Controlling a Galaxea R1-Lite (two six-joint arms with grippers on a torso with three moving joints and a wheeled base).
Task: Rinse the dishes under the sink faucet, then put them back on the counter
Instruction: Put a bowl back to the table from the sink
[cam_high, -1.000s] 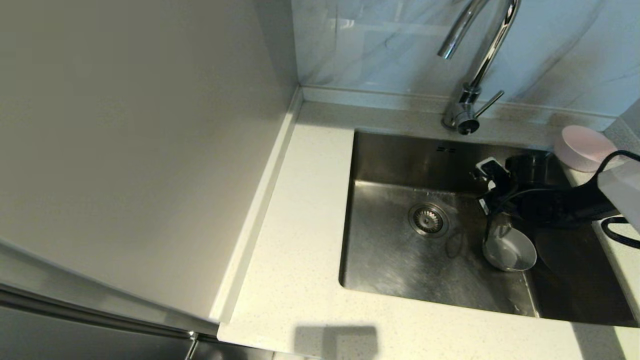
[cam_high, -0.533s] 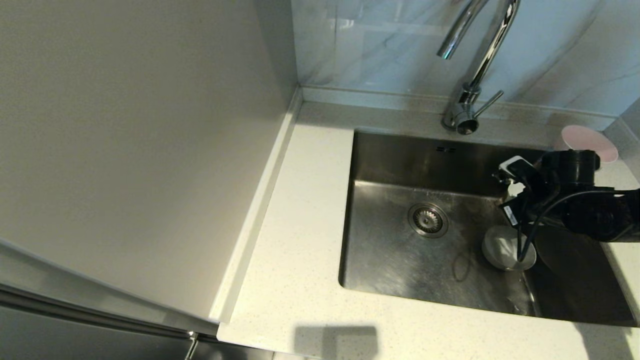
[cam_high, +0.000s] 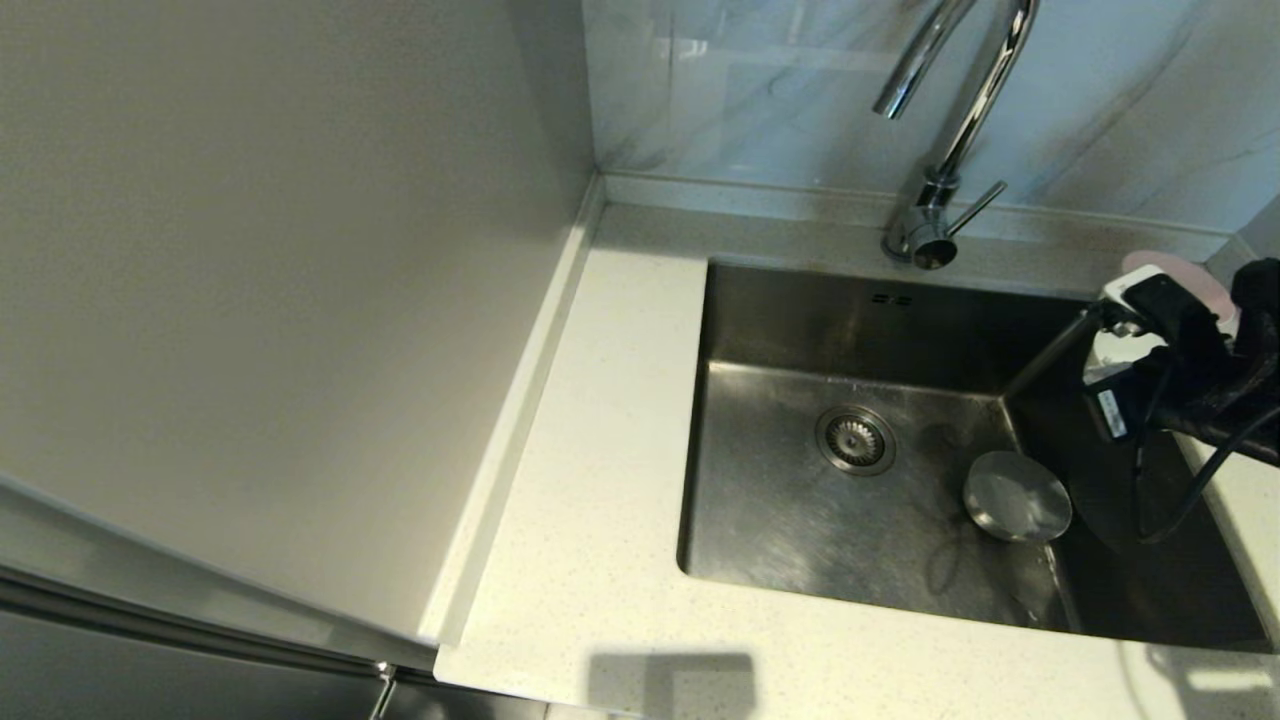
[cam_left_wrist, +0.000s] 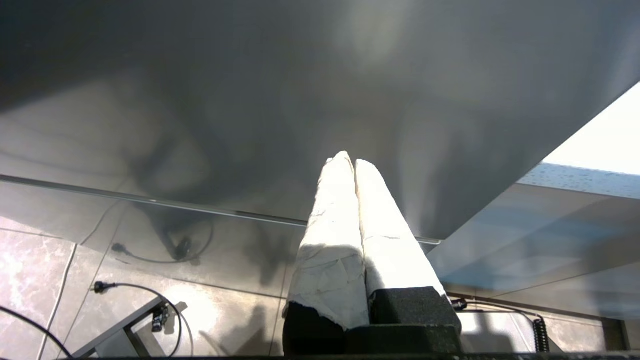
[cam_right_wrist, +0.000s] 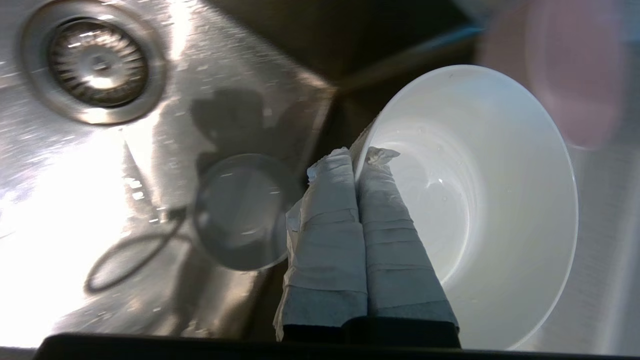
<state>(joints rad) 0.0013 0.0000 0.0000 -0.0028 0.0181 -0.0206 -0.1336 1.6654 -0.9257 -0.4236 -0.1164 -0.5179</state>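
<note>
Right gripper (cam_right_wrist: 357, 155) clenched on rim of white bowl (cam_right_wrist: 480, 200), held over sink (cam_high: 780, 330) right edge, second bowl (cam_high: 1017, 496) on basin floor beside drain (cam_high: 856, 439), pink bowl (cam_high: 1190, 272) on desk (cam_high: 600, 420) behind, faucet (cam_high: 945, 130) at rear, left gripper (cam_left_wrist: 350, 162) clenched empty, parked low.
</note>
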